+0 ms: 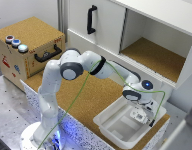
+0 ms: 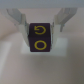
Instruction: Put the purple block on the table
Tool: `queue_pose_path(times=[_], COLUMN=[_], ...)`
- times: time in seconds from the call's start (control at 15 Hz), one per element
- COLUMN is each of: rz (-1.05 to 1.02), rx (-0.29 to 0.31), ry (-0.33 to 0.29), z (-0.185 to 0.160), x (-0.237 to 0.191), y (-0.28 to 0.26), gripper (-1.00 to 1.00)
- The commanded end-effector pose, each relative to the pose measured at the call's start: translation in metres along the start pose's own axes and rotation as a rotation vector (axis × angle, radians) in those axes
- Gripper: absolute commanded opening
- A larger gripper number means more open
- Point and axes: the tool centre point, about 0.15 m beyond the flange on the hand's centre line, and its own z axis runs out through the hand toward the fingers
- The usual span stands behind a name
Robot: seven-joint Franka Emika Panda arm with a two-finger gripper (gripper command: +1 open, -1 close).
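A purple block [image 2: 41, 39] with yellow letters sits between my gripper's fingers [image 2: 64, 22] in the wrist view, low over a white floor. The two fingers stand close against its two sides. In the exterior view my gripper [image 1: 141, 116] reaches down into the white bin [image 1: 108, 126] at the exterior view's right, and the block is hidden there by the hand. The table [image 1: 91, 95], a long counter with a brown cork top and white speckled sides, carries the bin near its end.
A cork-covered box [image 1: 31, 45] with a black handle and several coloured buttons stands at the exterior view's left. A white cupboard [image 1: 151, 50] with a cork floor rises behind the table. A green cable [image 1: 86, 85] hangs along the arm.
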Motion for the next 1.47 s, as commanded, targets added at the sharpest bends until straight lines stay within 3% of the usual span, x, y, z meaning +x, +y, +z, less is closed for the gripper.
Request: queue_pose_path(times=[0.0, 0.53, 0.87, 1.07, 1.4], rz=[0.023, 0.029, 0.017, -0.005, 0.004], rx=[-0.028, 0.030, 0.013, -0.035, -0.037], ry=[0.079, 0.044, -0.004, -0.039, -0.077], z=[-0.061, -0.054, -0.034, -0.013, 0.026], x=[0.023, 0.031, 0.024, 0.015, 0.006], y=[-0.074, -0.187, -0.226, -0.240, -0.259], gripper=[-1.00, -1.00, -1.00, -1.00, -1.00])
